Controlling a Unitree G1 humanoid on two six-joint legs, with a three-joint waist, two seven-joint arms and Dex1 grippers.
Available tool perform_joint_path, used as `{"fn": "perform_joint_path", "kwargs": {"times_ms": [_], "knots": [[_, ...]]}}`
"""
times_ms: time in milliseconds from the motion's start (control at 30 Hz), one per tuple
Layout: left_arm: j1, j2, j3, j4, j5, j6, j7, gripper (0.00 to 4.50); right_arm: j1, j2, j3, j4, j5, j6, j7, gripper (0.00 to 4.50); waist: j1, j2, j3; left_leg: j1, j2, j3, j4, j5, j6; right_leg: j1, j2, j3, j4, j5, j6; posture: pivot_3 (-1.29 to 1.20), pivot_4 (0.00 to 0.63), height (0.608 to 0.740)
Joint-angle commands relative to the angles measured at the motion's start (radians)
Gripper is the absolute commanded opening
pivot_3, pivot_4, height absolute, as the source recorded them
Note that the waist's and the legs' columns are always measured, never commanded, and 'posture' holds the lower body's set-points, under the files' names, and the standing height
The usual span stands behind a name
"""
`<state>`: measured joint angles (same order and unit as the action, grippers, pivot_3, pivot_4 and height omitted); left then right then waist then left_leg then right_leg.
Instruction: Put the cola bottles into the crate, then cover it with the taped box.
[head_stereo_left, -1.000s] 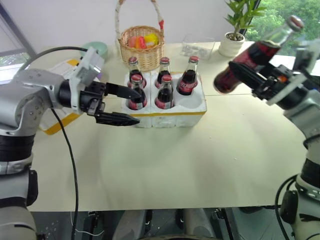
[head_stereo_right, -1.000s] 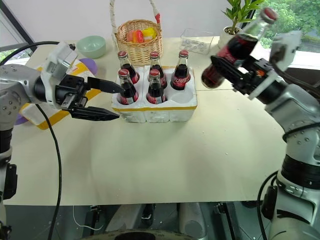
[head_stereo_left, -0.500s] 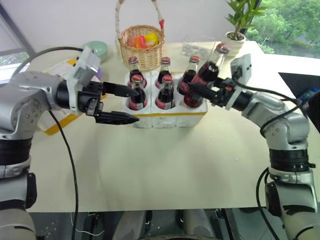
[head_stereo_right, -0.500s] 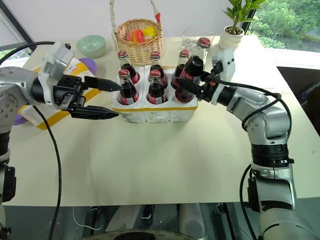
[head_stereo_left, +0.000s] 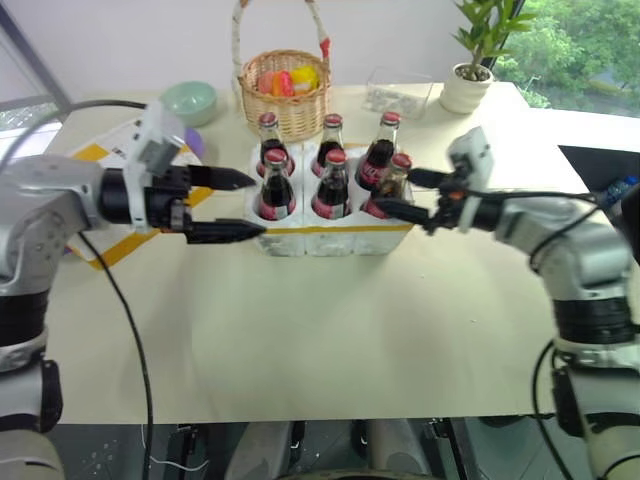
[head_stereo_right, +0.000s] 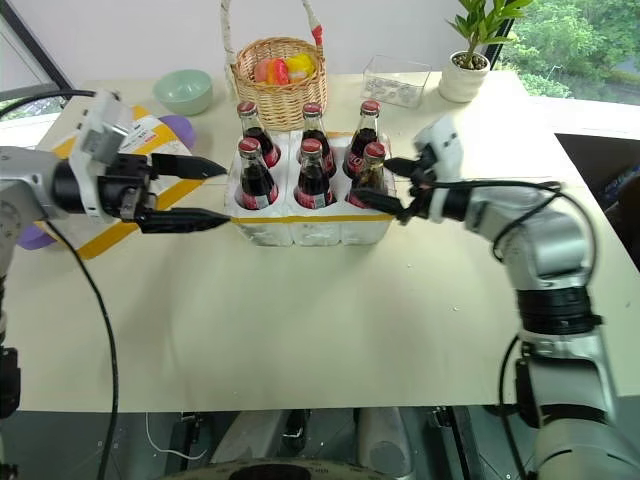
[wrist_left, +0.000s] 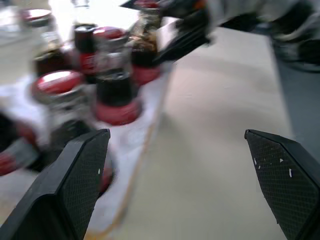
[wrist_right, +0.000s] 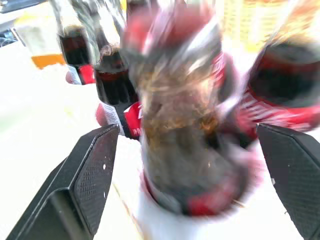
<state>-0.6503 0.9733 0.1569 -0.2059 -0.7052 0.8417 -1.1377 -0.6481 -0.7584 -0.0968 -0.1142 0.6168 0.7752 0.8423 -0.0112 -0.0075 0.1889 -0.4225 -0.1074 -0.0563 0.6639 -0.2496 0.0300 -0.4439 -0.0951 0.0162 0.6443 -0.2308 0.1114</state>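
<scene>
- Since a second ago the right gripper has come down from high at the table's right side to the crate's right end — the sixth cola bottle it carried tilted in the air now stands in the front right socket, and the fingers have let go, spread on either side of it.
- The table carries everything; the taped box lies at its left edge, partly behind the left arm.
- The crate sits toward the far middle of the table, just in front of the wicker basket at the far edge.
- All 6 cola bottles stand upright in the crate, 3 per row.
- The left gripper hovers at the crate's left end, fingers wide apart — holding nothing.
</scene>
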Motion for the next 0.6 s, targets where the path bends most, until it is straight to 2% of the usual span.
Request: {"fn": "perform_joint_path", "kwargs": {"times_ms": [33, 67, 233, 367, 433, 500, 600], "knots": [[0.107, 0.072, 0.168, -0.075, 0.078, -0.027, 0.116, 4.5, 0.026, -0.124, -0.155, -0.119, 0.138, 0.077, 0.108, 4.43, -0.002, 0.0, 0.0, 0.0, 0.0, 0.0, 0.0, -0.001, 0.002, 0.0, 0.0, 0.0, 0.0, 0.0, 0.0, 0.0, 0.15, 0.738], [0.144, 0.085, 0.196, -0.095, 0.097, -0.029, 0.143, 4.5, 0.038, -0.15, -0.182, -0.134, 0.166, 0.093, 0.126, 4.43, -0.002, 0.0, 0.0, 0.0, 0.0, 0.0, -0.001, -0.001, 0.002, 0.0, 0.0, 0.0, 0.0, 0.0, 0.0, 0.0, 0.15, 0.738], [0.469, 0.164, 0.304, -0.176, 0.385, -0.118, 0.303, 4.5, 0.085, -0.259, -0.311, -0.165, 0.269, 0.145, 0.193, 4.43, 0.0, 0.0, 0.0, 0.002, 0.002, 0.001, -0.003, -0.002, 0.003, 0.002, 0.0, 0.0, -0.006, 0.0, 0.0, 0.0, 0.15, 0.738], [0.776, 0.193, 0.35, -0.185, 0.715, -0.189, 0.469, 4.5, 0.08, -0.303, -0.383, -0.121, 0.344, 0.21, 0.194, 4.43, 0.001, 0.001, 0.0, 0.002, 0.003, 0.001, -0.003, -0.002, 0.003, 0.004, 0.0, 0.0, -0.009, 0.0, 0.0, 0.0, 0.15, 0.738], [0.825, 0.146, 0.333, -0.183, 0.774, -0.131, 0.553, 4.5, 0.086, -0.31, -0.371, -0.138, 0.317, 0.17, 0.194, 4.43, 0.005, 0.001, -0.001, 0.002, 0.003, 0.001, -0.005, -0.003, 0.003, 0.004, 0.0, 0.0, -0.011, 0.0, 0.0, 0.0, 0.15, 0.738], [0.856, 0.131, 0.262, -0.138, 0.86, -0.18, 0.627, 4.5, 0.096, -0.313, -0.356, -0.163, 0.316, 0.148, 0.219, 4.43, 0.015, 0.001, -0.001, 0.002, 0.003, 0.001, -0.006, -0.003, 0.003, 0.004, 0.0, 0.0, -0.012, 0.0, 0.0, 0.0, 0.15, 0.738], [0.827, 0.119, 0.17, -0.033, 0.947, -0.278, 0.712, 4.5, 0.102, -0.32, -0.349, -0.182, 0.337, 0.141, 0.253, 4.43, 0.027, 0.001, -0.001, 0.002, 0.003, 0.001, -0.007, -0.004, 0.002, 0.004, 0.0, 0.0, -0.012, 0.0, 0.0, 0.0, 0.15, 0.738]]}}
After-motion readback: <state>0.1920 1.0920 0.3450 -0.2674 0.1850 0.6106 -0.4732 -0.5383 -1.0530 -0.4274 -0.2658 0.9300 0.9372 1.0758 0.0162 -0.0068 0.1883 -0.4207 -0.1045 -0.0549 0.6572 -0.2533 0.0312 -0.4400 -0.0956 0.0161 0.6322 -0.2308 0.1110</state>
